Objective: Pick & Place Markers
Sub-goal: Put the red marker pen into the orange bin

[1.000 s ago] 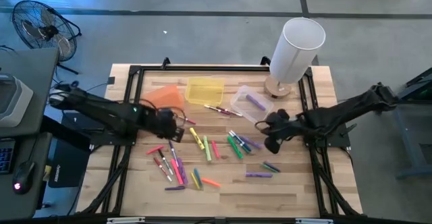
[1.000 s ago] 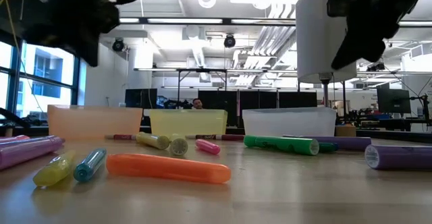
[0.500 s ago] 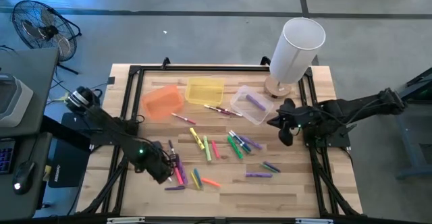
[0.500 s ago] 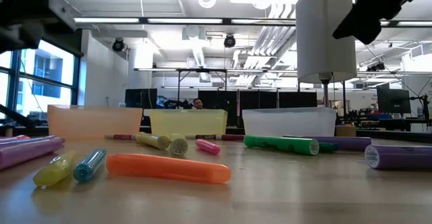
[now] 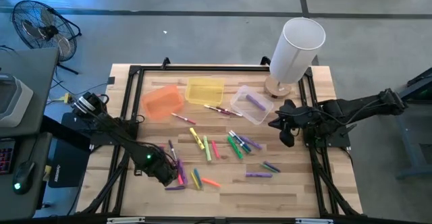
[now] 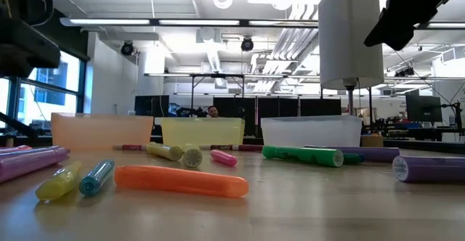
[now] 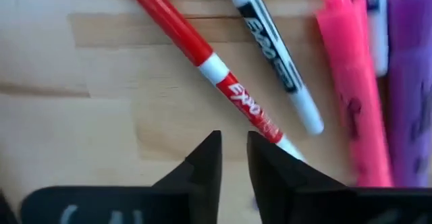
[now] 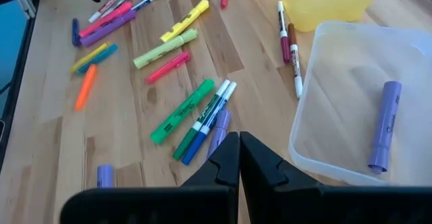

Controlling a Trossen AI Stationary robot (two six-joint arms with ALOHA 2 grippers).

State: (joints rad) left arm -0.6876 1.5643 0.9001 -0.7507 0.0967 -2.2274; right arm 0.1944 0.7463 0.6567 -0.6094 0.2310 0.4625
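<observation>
Many markers (image 5: 223, 146) lie scattered flat on the wooden table (image 5: 304, 190). My left gripper (image 5: 173, 173) points down over the near-left cluster, its fingers open by a narrow gap (image 7: 233, 146). Just past them lie a red marker (image 7: 196, 52), a black-and-white marker (image 7: 270, 48), a pink marker (image 7: 354, 89) and a purple one (image 7: 412, 82). My right gripper (image 5: 286, 137) hangs shut (image 8: 239, 146) above the table, beside the clear bin (image 5: 243, 110), which holds a purple marker (image 8: 383, 126). My left gripper comes from above, pointing down. One finger (image 7: 270, 170) hides the red marker's white end (image 7: 273, 131). I cannot tell whether it touches the marker, which lies flat on the table.
An orange bin (image 5: 163, 101), a yellow bin (image 5: 204, 90) and the clear bin stand in a row at the back. A tall white cylinder (image 5: 295, 48) stands on a round base at the far right corner. Bare wood shows along the near edge.
My left gripper has swung from beside the orange bin toward the table's near edge and down onto the near-left cluster of markers, turning as it went. My right gripper has drawn back toward the right edge and risen a little. No marker has moved.
</observation>
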